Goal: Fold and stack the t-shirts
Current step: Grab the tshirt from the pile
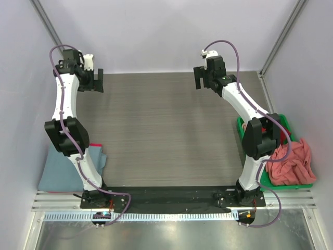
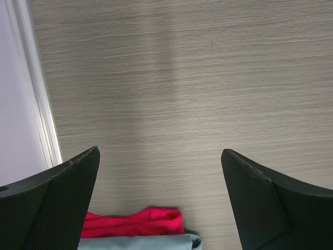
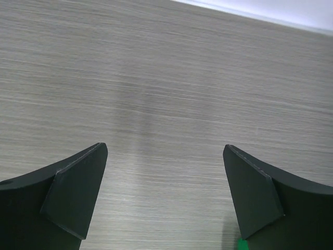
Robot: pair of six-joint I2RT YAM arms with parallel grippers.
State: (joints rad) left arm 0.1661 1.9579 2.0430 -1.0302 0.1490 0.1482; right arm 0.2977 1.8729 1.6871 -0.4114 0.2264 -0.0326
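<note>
A folded stack lies at the table's near left: a grey-blue t-shirt (image 1: 60, 169) on top of a red t-shirt (image 1: 95, 145). In the left wrist view the red t-shirt (image 2: 135, 223) and the grey-blue one (image 2: 140, 242) show at the bottom edge. Crumpled salmon-pink and red t-shirts lie in a green bin (image 1: 287, 185) at the near right. My left gripper (image 1: 92, 80) is raised at the far left, open and empty. My right gripper (image 1: 202, 78) is raised at the far right, open and empty.
The wood-grain table (image 1: 166, 125) stretches between the arms. White walls with metal frame posts close in the left, back and right sides. The green bin's corner (image 3: 240, 245) shows at the bottom of the right wrist view.
</note>
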